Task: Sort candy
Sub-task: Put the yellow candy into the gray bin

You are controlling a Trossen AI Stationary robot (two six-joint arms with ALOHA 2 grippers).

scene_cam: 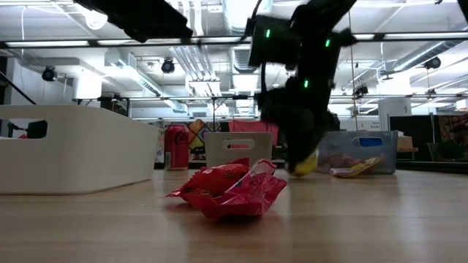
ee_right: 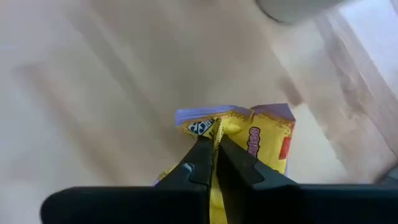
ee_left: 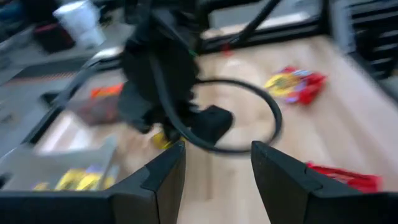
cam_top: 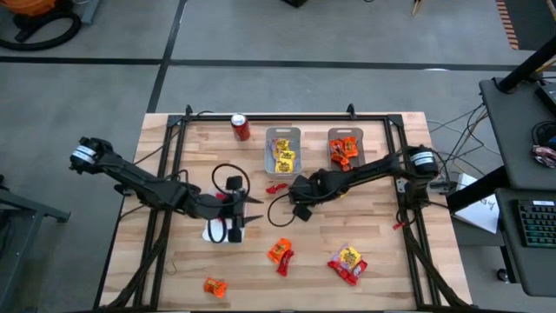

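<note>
The wooden table (cam_top: 373, 261) carried everything, with a white tray (scene_cam: 73, 150) toward its left side, a grey tray (cam_top: 282, 149) of yellow candy beside a clear tray (cam_top: 345, 148) of orange candy at the far edge, and a red soda can (cam_top: 241, 127) just left of them. The left gripper (ee_left: 217, 180) hung over the white tray with its fingers apart and nothing between them. The right gripper (ee_right: 211, 163), near the table's middle, was clamped on a yellow candy packet (ee_right: 261, 140). Loose candy lay about: a red packet (cam_top: 275, 186) just beside that gripper, an orange and red pair (cam_top: 281, 253), a yellow and red cluster (cam_top: 348, 262), and one orange packet (cam_top: 215, 286) at the near edge.
</note>
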